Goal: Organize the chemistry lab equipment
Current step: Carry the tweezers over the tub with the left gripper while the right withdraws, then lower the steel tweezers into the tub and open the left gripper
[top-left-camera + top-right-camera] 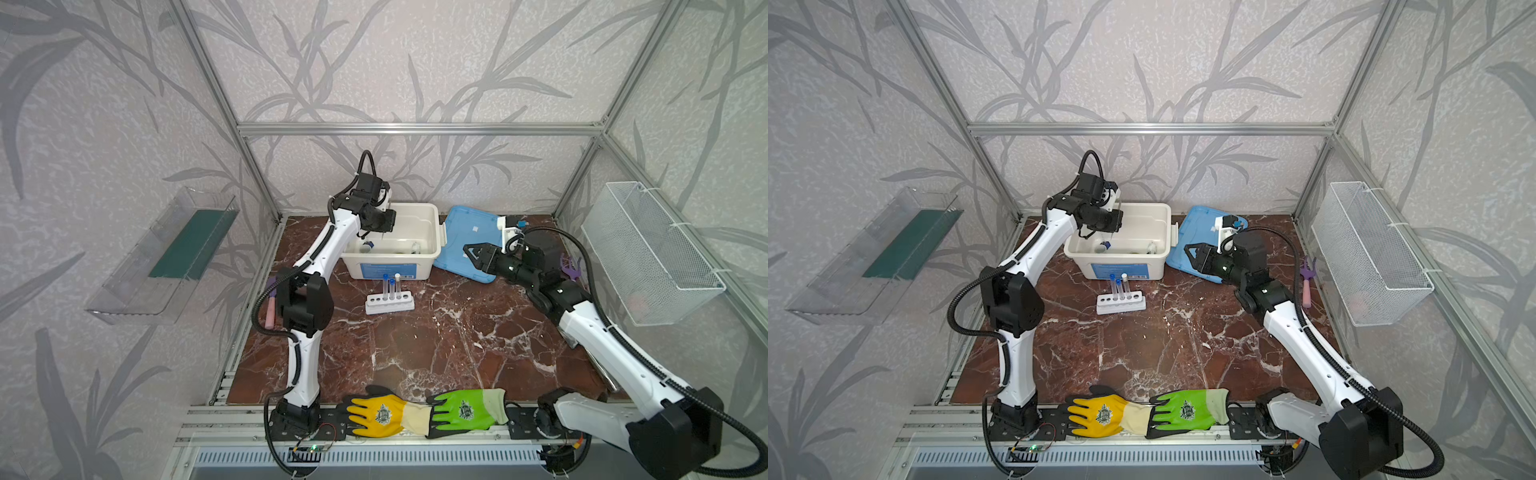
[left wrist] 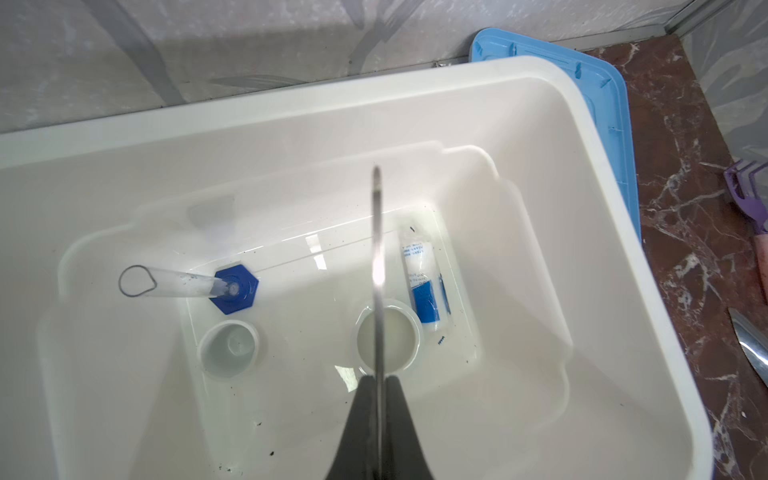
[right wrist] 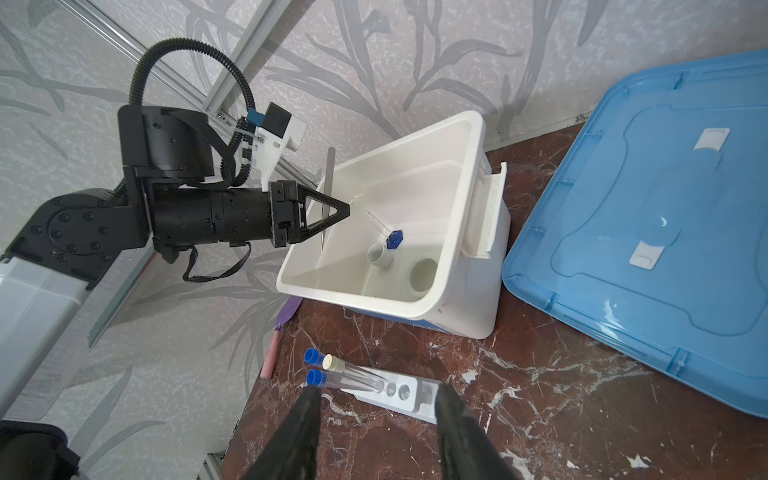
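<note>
left gripper (image 3: 347,209) clamps the metal tweezers (image 2: 377,270) tip-down over the white bin (image 2: 291,104); right gripper (image 3: 378,390) hangs jaws apart and empty, near the blue lid (image 1: 465,226)

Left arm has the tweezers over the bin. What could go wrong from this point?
1. The left gripper pinches the tweezers above the white bin; released from that height, they may strike a ceramic dish on its floor or bounce out.
2. The right gripper, jaws open, faces the test tubes standing in the rack; a misjudged advance might topple them.
</note>
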`<state>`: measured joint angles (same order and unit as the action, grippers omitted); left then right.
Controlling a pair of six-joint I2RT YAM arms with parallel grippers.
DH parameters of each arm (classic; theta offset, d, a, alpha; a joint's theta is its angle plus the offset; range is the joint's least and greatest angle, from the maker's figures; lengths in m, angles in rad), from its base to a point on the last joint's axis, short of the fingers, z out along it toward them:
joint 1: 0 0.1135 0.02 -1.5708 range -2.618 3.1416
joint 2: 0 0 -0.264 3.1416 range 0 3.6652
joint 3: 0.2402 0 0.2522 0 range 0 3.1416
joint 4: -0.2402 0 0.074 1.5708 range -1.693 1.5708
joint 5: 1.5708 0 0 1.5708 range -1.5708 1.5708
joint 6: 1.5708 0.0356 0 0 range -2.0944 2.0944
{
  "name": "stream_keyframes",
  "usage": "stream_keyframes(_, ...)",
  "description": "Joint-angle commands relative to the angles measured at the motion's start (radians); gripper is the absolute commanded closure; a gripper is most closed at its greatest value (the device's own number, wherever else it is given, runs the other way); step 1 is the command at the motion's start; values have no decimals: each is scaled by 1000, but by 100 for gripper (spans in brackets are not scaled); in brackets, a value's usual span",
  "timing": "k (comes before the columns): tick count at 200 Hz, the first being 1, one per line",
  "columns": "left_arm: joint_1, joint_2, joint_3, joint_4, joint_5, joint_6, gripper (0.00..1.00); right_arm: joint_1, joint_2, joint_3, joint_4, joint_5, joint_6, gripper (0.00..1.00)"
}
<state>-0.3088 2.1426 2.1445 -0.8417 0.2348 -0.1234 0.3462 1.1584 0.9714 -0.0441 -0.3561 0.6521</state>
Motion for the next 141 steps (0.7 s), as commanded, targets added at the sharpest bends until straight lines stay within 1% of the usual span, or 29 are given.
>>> stream_keyframes(1, -1, 25, 42, -58, -42, -26, 100, -12, -3, -15, 37, -21, 17, 54)
stream_keyframes(41, -1, 60, 34, -40, -48, -31, 100, -20, 0, -30, 44, -21, 23, 54)
stream_keyframes(104, -6, 65, -27, -6, -27, -18, 100, -26, 6, -49, 44, -19, 23, 54)
stream_keyframes(141, -10, 78, -35, -10, -32, -13, 100, -30, 11, -63, 53, -15, 26, 54)
